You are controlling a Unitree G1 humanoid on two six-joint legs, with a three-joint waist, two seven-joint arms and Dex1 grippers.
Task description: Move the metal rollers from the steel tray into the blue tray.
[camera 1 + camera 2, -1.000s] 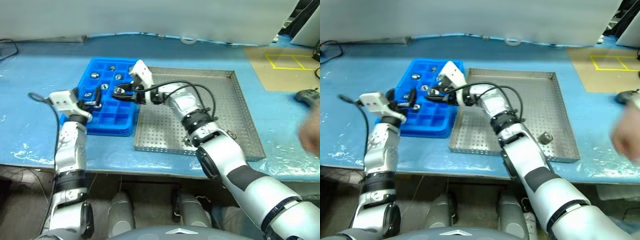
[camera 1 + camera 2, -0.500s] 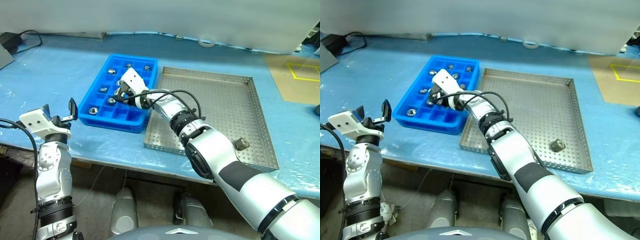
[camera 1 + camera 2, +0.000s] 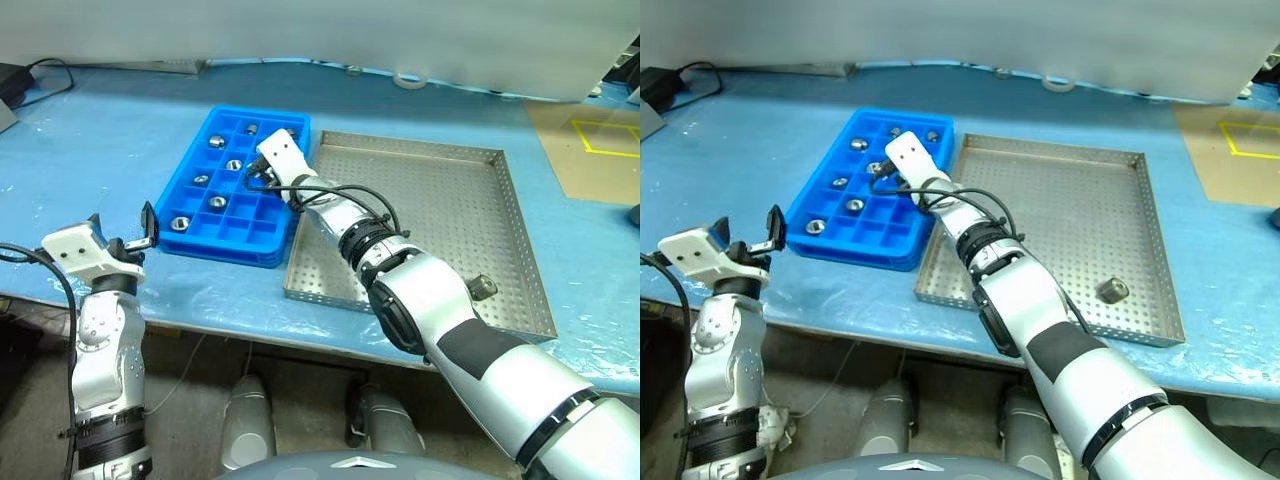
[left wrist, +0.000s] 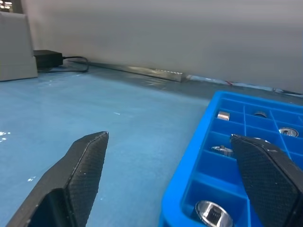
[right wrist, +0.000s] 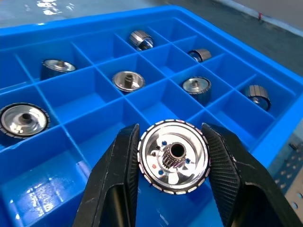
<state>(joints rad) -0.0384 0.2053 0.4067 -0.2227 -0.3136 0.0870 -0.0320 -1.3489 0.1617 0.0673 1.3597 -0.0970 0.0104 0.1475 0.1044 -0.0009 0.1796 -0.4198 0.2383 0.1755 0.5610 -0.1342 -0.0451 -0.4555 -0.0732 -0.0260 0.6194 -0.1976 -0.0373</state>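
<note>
The right gripper point(image 5: 173, 158) hangs over the blue tray point(image 3: 190, 235), jaws clamped on a roller point(image 5: 173, 156). Seven more rollers lie in the tray's compartments. One roller point(image 3: 1112, 291) lies in the steel tray point(image 3: 1060, 190), near its right rim. The left gripper point(image 4: 175, 175) hovers just beside the blue tray's near left corner, jaws wide apart

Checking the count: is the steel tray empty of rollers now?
No: one metal roller lies on the steel tray near its front right corner.
</note>
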